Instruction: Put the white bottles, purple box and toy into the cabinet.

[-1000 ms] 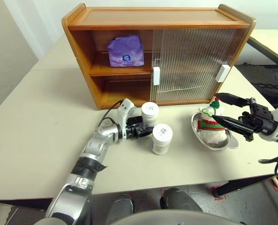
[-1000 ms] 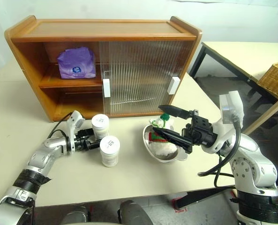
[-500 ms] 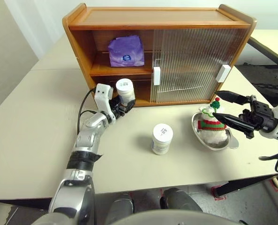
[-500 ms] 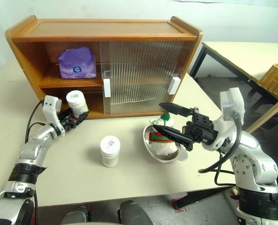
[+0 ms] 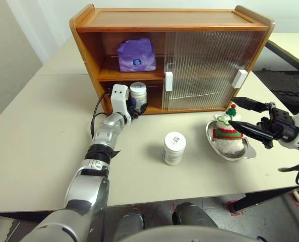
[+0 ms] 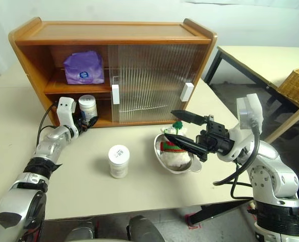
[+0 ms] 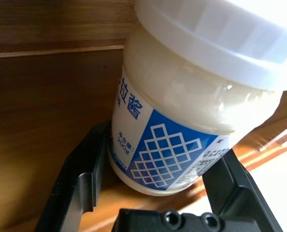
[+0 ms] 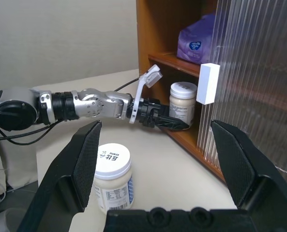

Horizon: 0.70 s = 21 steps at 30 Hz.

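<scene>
A pale tabletop (image 5: 48, 146) carried the cabinet (image 5: 169, 20) at its far edge, the sliding doors drawn to the robot's right so that the left bay of both shelves stood open. The purple box (image 5: 135, 54) already lay on the upper shelf. A second earlier both white bottles stood together on the table in front of the cabinet, with the left gripper (image 5: 133, 107) at the one closer to the cabinet; half a second later that bottle was lifted and carried toward the open bay. At the moment shown, the carried bottle (image 5: 138, 96) stood upright at the mouth of the lower shelf, the black fingers (image 7: 80, 179) of the left gripper closed around its lower body, as the left wrist view confirmed. Whether its base rested on the shelf board could not be told. The remaining bottle (image 5: 174, 148) stood alone on the table, well apart from the cabinet. The toy (image 5: 226, 132) sat in a metal dish (image 5: 240, 155) to the right. The right gripper (image 5: 246, 117) hung beside the toy with its jaws spread wide and empty, unmoved over the interval. By this reading, one of four items was stowed and the second was about to be released; the other bottle and the toy remained.
</scene>
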Tool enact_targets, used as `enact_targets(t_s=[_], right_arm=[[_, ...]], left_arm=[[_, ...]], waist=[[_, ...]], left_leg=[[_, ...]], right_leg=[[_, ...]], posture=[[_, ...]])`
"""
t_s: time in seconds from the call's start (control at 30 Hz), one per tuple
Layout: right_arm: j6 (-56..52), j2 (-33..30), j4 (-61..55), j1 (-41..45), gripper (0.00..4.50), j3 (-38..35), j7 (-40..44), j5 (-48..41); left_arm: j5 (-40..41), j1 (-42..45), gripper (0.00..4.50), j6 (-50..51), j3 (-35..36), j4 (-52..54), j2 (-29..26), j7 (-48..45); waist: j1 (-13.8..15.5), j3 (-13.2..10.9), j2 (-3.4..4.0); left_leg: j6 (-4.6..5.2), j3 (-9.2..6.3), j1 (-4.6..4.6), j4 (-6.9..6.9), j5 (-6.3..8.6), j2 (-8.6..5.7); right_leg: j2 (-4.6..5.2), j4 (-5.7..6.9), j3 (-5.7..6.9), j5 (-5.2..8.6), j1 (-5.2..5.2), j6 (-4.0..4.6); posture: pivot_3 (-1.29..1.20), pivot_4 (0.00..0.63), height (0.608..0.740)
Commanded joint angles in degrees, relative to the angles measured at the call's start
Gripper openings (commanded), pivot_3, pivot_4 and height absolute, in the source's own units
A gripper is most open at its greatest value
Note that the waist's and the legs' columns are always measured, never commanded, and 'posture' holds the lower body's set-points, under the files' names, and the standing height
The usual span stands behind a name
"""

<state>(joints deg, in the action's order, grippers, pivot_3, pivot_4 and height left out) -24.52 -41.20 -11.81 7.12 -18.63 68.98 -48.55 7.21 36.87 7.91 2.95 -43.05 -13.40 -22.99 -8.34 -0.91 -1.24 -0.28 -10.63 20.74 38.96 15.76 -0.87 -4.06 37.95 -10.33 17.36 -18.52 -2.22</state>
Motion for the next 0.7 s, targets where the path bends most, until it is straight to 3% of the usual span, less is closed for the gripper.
enact_targets(t_s=[0.03, 0.7], right_arm=[[-0.2, 0.3, -1.0, -0.8, 4.50, -0.2, -0.4, -0.3], [0.0, 0.9, -1.6, -2.5, 4.50, -1.1, -0.3, -1.7]], left_arm=[[-1.0, 1.6, 3.20, -1.5, 0.3, -3.1, 0.2, 1.4], [-1.1, 7.9, 3.20, -6.9, 2.6, -15.7, 3.2, 5.8]], waist=[[-0.2, 0.0, 0.00], [-1.0, 0.0, 0.00]], left_leg=[[0.00, 0.01, 0.00, 0.00, 0.00, -0.01], [0.02, 0.02, 0.06, 0.01, -0.01, -0.08]], right_leg=[[0.00, -0.01, 0.00, 0.00, 0.00, 0.00], [0.01, -0.12, -0.01, 0.01, 0.04, -0.09]], posture=[[-0.23, 0.000, 0.740], [-0.24, 0.000, 0.740]])
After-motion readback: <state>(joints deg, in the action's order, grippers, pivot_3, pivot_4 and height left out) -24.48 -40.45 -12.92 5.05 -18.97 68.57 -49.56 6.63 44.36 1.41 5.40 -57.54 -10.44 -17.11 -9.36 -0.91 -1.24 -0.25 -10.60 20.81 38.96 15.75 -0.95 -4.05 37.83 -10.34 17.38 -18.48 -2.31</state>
